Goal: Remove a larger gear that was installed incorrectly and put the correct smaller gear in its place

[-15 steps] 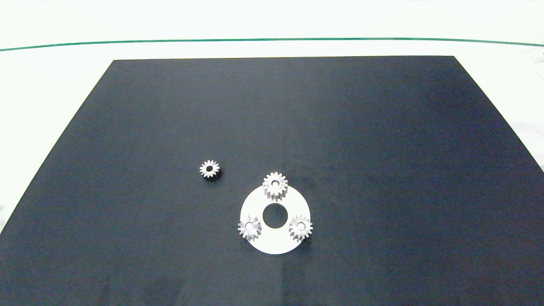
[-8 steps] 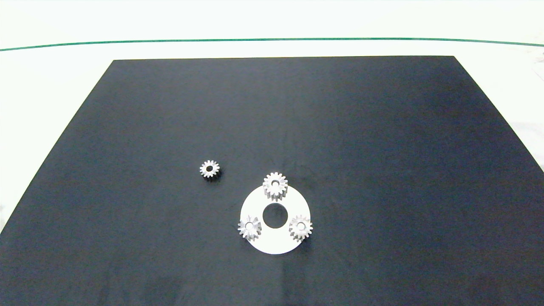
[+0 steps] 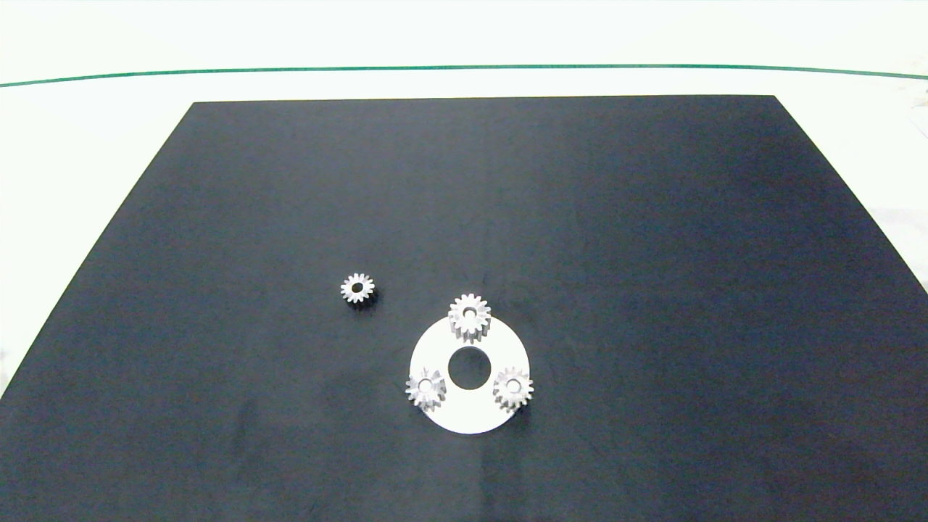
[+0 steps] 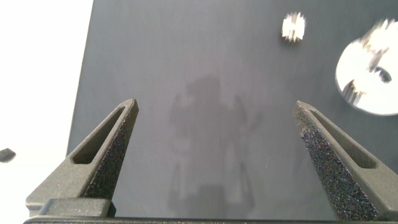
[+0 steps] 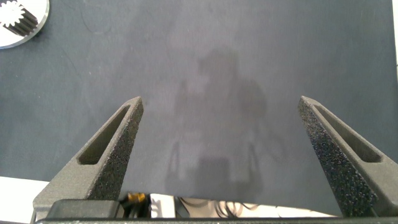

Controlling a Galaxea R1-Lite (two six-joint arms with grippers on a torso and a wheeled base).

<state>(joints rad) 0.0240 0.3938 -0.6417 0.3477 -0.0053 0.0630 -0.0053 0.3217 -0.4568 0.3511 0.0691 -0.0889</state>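
- Desk (image 3: 87, 145): white top, pale, evenly lit.
- Mat (image 3: 507, 203): dark navy/black, matte, covers most of desk; faint shadows near front edge.
- Green line (image 3: 464, 68): thin, curved, runs across desk's far side, beyond mat.

The left pincer (image 4: 214, 155) has two dark grey wedge-shaped fingers (image 4: 106, 155), each tapering to a narrow tip, with a grainy, speckled inner face and a long slot cut through its outer side; the right pincer (image 5: 217, 155) looks the same; beneath its base something yellowish shows, perhaps cabling, beside a pale strip.
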